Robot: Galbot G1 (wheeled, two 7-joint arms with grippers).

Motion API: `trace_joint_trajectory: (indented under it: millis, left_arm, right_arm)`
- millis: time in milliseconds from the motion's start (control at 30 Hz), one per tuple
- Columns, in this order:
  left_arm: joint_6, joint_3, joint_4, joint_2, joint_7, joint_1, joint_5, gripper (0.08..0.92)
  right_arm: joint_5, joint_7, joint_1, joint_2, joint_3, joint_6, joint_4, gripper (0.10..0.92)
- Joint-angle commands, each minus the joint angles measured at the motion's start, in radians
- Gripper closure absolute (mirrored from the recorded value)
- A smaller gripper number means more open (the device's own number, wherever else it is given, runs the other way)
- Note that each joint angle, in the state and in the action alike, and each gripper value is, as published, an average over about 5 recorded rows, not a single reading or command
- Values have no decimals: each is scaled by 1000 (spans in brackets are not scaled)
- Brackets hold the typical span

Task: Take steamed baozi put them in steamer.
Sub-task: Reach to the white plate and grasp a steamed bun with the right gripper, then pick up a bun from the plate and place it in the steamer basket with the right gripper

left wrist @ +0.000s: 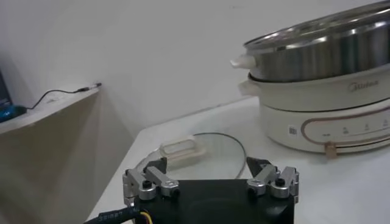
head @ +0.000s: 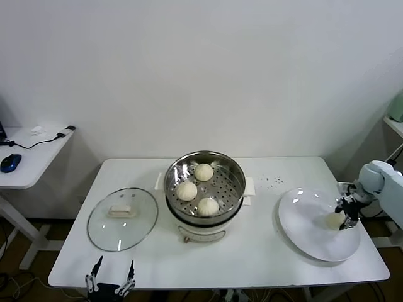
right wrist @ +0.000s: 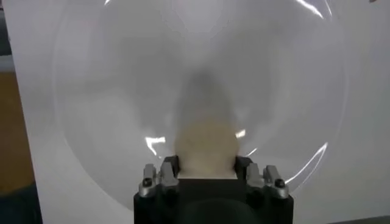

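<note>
Right gripper [head: 346,217] pinching last cream-white round dough bun [head: 333,220] on flat white plate [head: 302,233] at four o'clock; left gripper [head: 111,277] spread, idle; next: lifting toward shiny steel steamer pot [head: 234,182] holding three.

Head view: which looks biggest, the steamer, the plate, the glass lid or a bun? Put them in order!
1. Steamer and plate: look about the same, so I won't rank them.
2. Glass lid: slightly smaller.
3. Bun: smallest by far.
</note>
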Motion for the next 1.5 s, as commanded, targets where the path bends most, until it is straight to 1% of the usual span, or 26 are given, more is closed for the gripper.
trace_joint_trajectory:
  millis: [33, 200, 333, 467, 633, 800, 900, 1067, 1267, 1500]
  left_arm:
    - [-3, 1, 0, 2, 0, 2, -2, 177]
    - [-5, 6, 0, 5, 1, 1, -3, 177]
    - [-12, 16, 2, 4, 6, 2, -4, 177]
    - [-20, 24, 5, 3, 6, 0, -5, 177]
    - [-32, 29, 2, 7, 8, -1, -16, 177]
    - [-43, 33, 8, 12, 9, -5, -24, 177]
    - [-51, 37, 14, 16, 9, -5, -26, 177]
    - [-58, 40, 17, 28, 8, -5, -32, 177]
    - [-63, 37, 5, 27, 7, -5, -43, 177]
    - [-67, 40, 9, 31, 7, -4, -45, 177]
  right_arm:
    - [50, -5, 39, -8, -52, -13, 19, 456]
    - [203, -13, 191, -1, -182, -50, 46, 466]
    - [338, -27, 406, 57, -356, -77, 46, 468]
    - [497, -18, 585, 146, -534, -121, 59, 466]
    - [732, 11, 770, 274, -704, -194, 98, 466]
    - [903, 39, 865, 394, -794, -242, 130, 469]
    - [977, 57, 897, 458, -836, -268, 159, 467]
    - [1038, 73, 929, 557, -923, -291, 198, 465]
    - [1039, 90, 912, 629, -991, -305, 225, 470]
    - [1038, 116, 852, 700, -1024, -317, 212, 474]
